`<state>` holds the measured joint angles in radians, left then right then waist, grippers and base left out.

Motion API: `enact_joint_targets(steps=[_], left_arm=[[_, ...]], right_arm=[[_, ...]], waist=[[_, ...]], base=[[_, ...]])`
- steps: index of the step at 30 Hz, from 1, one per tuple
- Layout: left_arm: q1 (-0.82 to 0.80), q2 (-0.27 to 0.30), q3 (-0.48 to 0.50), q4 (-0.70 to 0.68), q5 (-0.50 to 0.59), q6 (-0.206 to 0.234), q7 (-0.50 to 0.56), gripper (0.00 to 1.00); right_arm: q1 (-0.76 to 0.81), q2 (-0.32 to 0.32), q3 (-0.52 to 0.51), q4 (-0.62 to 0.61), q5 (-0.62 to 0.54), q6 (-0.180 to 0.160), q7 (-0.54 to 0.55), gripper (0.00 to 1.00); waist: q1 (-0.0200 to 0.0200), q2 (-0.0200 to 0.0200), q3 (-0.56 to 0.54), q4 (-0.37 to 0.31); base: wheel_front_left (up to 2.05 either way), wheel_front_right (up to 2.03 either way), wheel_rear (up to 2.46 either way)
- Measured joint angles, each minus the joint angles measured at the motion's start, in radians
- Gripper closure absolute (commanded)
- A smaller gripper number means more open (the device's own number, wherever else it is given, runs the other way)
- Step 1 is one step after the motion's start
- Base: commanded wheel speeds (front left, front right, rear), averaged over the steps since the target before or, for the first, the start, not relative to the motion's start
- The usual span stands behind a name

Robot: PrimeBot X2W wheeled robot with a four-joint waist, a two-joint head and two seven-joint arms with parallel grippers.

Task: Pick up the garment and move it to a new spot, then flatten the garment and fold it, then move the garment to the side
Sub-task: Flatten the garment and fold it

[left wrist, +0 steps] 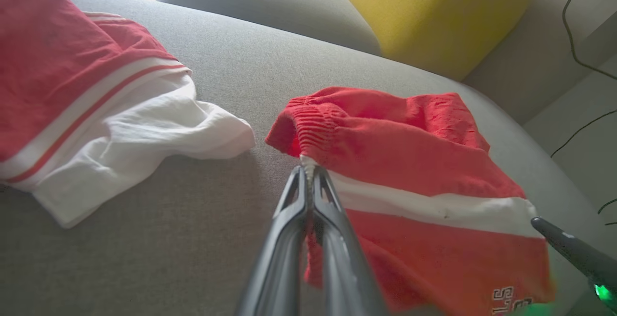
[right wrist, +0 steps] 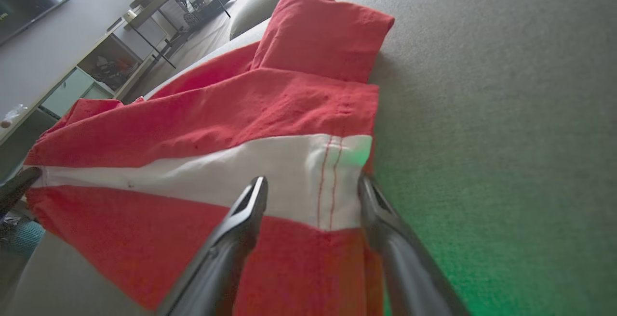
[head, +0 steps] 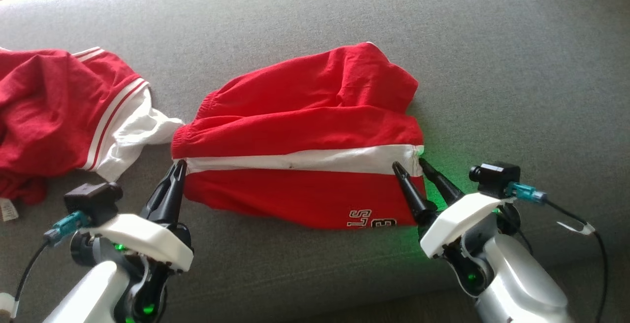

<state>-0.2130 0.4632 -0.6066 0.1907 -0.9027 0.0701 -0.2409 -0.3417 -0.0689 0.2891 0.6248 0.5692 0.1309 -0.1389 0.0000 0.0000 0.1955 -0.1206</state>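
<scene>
Head view: red shorts [head: 305, 116] folded flat at mid-seat on the grey sofa [head: 492, 67], white stripe running side to side, printed lettering at the near right corner. Left claw [head: 180, 164] pinched tight on the left end of the stripe, at the waistband. Right claw [head: 408, 163] spread wide at the right end of the stripe, one finger over the cloth and the other just past the hem, gripping nothing. Off to the left, apart from the shorts, a crumpled red and white jersey [head: 54, 106].

Left wrist view: left claw [left wrist: 308, 171] closed on a fold of the red shorts [left wrist: 409, 162] where the stripe meets the ribbed waistband. Jersey [left wrist: 72, 89] lying to the left, yellow cushion [left wrist: 434, 12] against the sofa back beyond. At the lower right, one dark finger [left wrist: 573, 248] of the right claw beside the far hem.

Right wrist view: right claw [right wrist: 313, 182] standing wide, fingertips to either side of the stripe's stitched hem. Red shorts [right wrist: 241, 113] stretched away to the left, one leg folded up behind. Tip of the left claw [right wrist: 17, 188] at the far end of the stripe.
</scene>
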Motion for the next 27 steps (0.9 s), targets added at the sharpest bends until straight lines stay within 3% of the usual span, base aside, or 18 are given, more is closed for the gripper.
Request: enact_joint_targets(steps=[13,15,17,18,19,20,27], left_arm=[[-0.02,-0.024,-0.02,0.032,0.032,-0.017,-0.007,1.0],[-0.027,-0.025,-0.022,0.034,0.037,-0.018,-0.007,1.0],[-0.028,-0.026,-0.023,0.037,0.042,-0.019,-0.007,1.0],[-0.028,-0.026,-0.023,0.038,0.044,-0.019,-0.007,1.0],[-0.028,-0.027,-0.023,0.039,0.047,-0.019,-0.007,1.0],[-0.029,-0.028,-0.023,0.04,0.047,-0.019,-0.007,1.0],[-0.038,-0.032,-0.02,0.041,0.048,-0.019,-0.007,1.0]], right_arm=[[-0.059,-0.032,0.005,0.033,0.067,0.0,0.073,0.0],[-0.07,-0.032,0.006,0.04,0.067,0.0,0.071,0.12],[-0.078,-0.032,0.007,0.046,0.067,0.0,0.071,0.53],[-0.079,-0.032,0.009,0.046,0.07,0.0,0.071,0.65],[-0.08,-0.032,0.012,0.047,0.074,0.0,0.072,0.89],[-0.079,-0.032,0.014,0.049,0.074,0.0,0.072,1.0],[-0.079,-0.038,0.016,0.053,0.074,0.0,0.067,1.0]], waist=[[0.0,0.0,0.012,0.016],[0.0,0.0,0.015,0.019],[0.0,0.0,0.018,0.021],[0.0,0.0,0.019,0.022],[0.0,0.0,0.019,0.023],[0.0,0.0,0.019,0.024],[0.0,0.0,0.011,0.023]], base=[[0.0,0.0,0.0],[0.0,0.0,0.0],[0.0,0.0,0.0],[0.0,0.0,0.0],[0.0,0.0,0.0],[0.0,0.0,0.0],[0.0,0.0,0.0]])
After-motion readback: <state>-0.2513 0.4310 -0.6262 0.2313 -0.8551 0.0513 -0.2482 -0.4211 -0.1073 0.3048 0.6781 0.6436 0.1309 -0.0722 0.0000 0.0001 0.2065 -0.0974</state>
